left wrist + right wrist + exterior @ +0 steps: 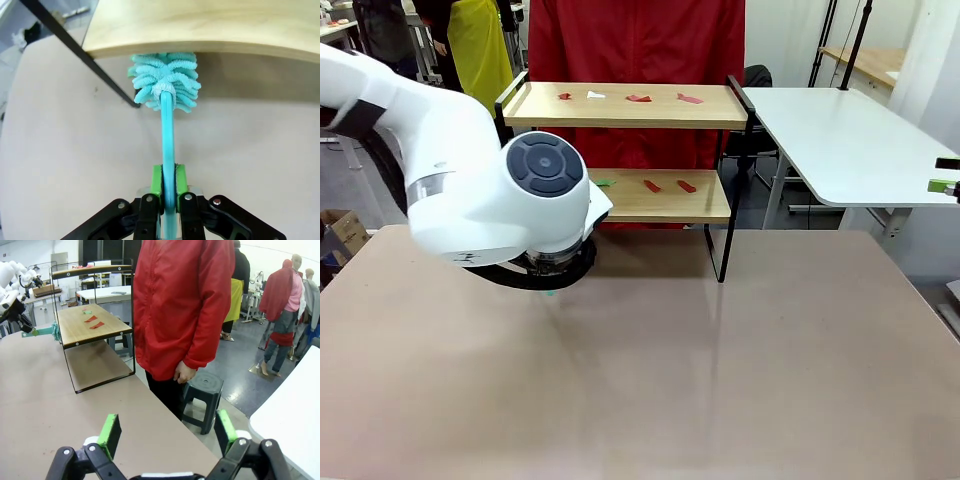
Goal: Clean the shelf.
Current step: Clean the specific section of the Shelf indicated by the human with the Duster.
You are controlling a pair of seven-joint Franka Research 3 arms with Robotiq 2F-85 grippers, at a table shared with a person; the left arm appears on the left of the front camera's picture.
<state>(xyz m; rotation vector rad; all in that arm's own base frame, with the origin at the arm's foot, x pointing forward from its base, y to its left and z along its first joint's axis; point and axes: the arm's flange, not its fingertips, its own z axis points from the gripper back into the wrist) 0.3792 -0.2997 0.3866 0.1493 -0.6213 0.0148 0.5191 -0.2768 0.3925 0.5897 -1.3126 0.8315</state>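
The shelf stands at the table's far side, two light wooden boards in a thin black frame. Red, white and green paper scraps lie on both boards. My left gripper is shut on the handle of a teal duster. Its fluffy head sits at the front edge of the shelf's lower board, just under it. In the front view the left arm's wrist hides that gripper. My right gripper stands open and holds nothing, off the table's right side, facing the shelf end-on.
A person in a red coat stands behind the shelf, hand hanging at the side. A white table adjoins at the right. A dark stool stands on the floor. The brown tabletop lies bare in front.
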